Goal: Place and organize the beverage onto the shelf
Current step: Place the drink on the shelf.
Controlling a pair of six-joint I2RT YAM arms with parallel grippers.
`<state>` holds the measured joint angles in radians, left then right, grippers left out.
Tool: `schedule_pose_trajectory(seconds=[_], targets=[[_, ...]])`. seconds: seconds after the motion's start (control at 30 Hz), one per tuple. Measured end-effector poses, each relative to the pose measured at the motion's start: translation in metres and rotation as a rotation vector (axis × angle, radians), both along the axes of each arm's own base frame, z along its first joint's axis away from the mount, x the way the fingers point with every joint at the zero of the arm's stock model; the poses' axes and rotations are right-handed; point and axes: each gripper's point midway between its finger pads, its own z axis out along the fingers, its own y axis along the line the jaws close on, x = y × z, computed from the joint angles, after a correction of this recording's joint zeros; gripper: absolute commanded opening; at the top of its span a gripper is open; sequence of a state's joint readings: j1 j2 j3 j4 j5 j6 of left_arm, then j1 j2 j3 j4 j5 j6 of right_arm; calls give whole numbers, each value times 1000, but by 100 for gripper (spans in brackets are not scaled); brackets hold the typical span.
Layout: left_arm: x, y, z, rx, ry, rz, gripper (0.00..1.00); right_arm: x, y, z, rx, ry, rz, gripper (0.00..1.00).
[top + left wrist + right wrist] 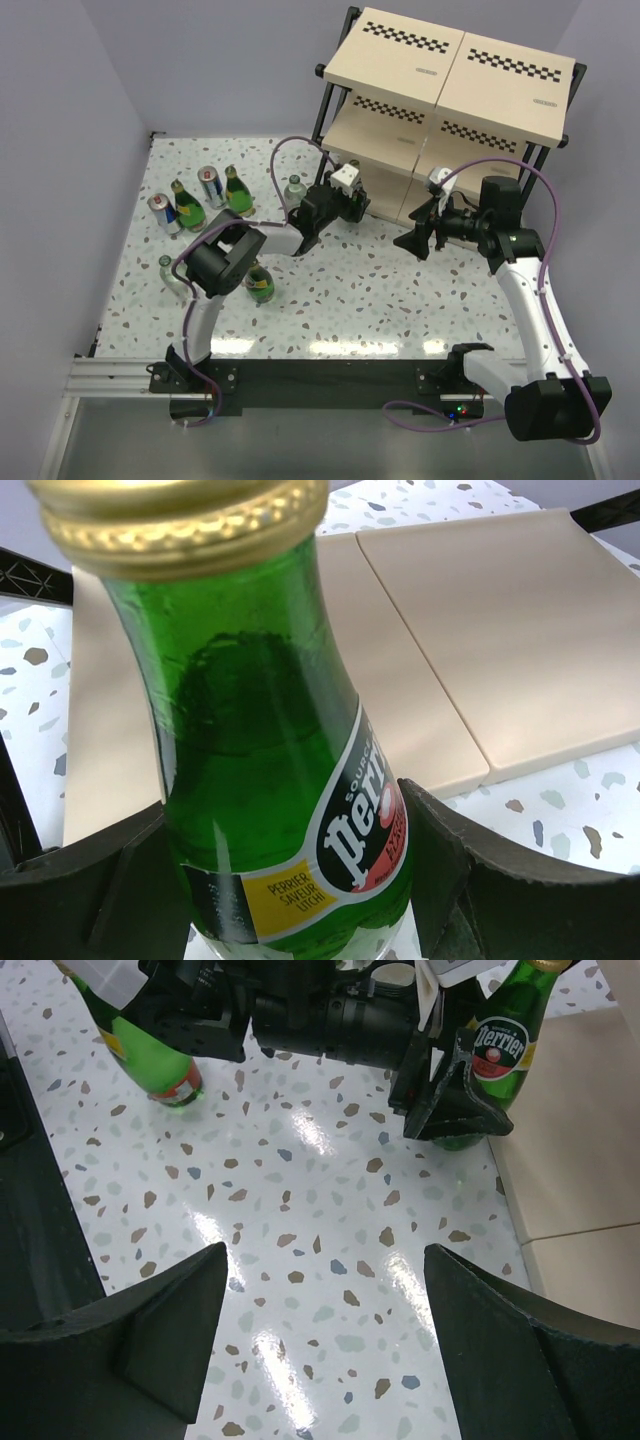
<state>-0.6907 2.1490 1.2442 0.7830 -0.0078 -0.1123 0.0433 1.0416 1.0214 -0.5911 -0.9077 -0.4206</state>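
My left gripper (290,880) is shut on a green glass bottle (260,760) with a gold cap and a yellow-red label, held upright just in front of the shelf's lowest board (500,630). The right wrist view shows this bottle (500,1045) between the left fingers (450,1110), its base low by the board's edge (580,1160). The shelf (450,80) stands at the back right. My right gripper (420,238) is open and empty over the bare table (325,1300), right of the left gripper (350,203).
On the table's left stand green bottles (187,205) (237,190) (260,283), two blue-and-silver cans (163,213) (211,185) and clear bottles (294,190) (170,272). The left arm's elbow (220,265) sits among them. Walls close in the left and back.
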Motion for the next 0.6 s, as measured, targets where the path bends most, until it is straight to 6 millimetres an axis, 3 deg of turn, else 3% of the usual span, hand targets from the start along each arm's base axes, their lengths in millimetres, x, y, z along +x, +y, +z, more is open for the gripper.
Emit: schedule_pose_trajectory(seconds=[0.6], targets=[[14, -2, -3, -1, -6, 10, 0, 0, 0, -2, 1, 12, 1, 83]])
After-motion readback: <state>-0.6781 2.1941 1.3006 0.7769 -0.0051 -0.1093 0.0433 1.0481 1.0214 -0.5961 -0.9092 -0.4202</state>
